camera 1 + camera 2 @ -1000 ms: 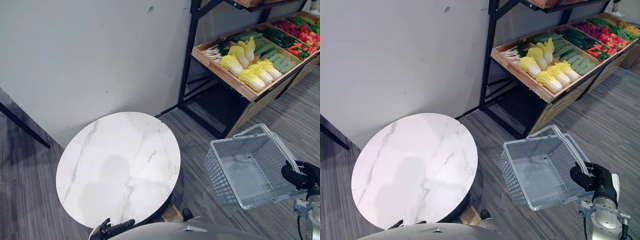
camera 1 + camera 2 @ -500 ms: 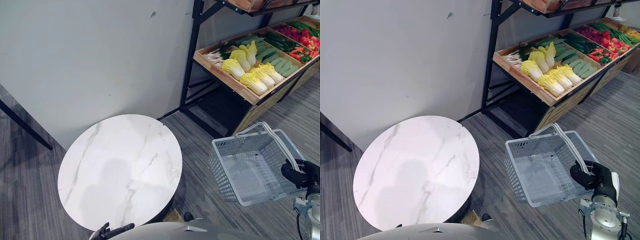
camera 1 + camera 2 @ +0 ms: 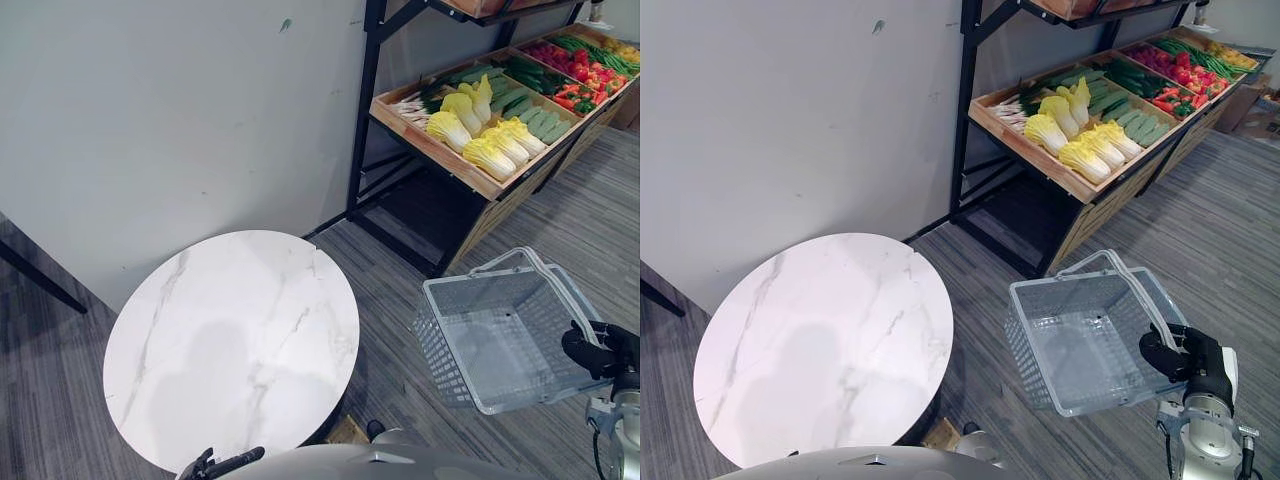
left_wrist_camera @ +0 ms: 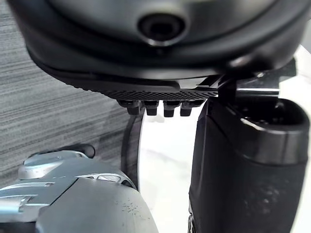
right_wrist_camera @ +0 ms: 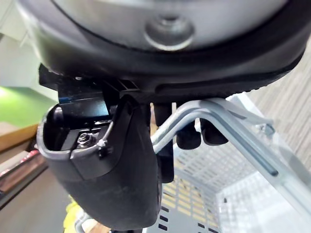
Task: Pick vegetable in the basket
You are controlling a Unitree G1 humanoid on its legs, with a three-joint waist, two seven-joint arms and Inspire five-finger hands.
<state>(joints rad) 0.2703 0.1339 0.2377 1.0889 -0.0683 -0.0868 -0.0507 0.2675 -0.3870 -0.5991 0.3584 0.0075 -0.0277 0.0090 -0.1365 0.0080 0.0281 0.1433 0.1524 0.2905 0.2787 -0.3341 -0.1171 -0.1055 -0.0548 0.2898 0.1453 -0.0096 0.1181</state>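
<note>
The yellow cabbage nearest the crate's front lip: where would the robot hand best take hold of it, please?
Probably across its middle, coming down from above and the front. The yellow cabbage lies on its side in the tilted wooden crate with other cabbages close beside it, so side access looks tight. The left robot hand is free.

no readable text, labels or signs
</note>
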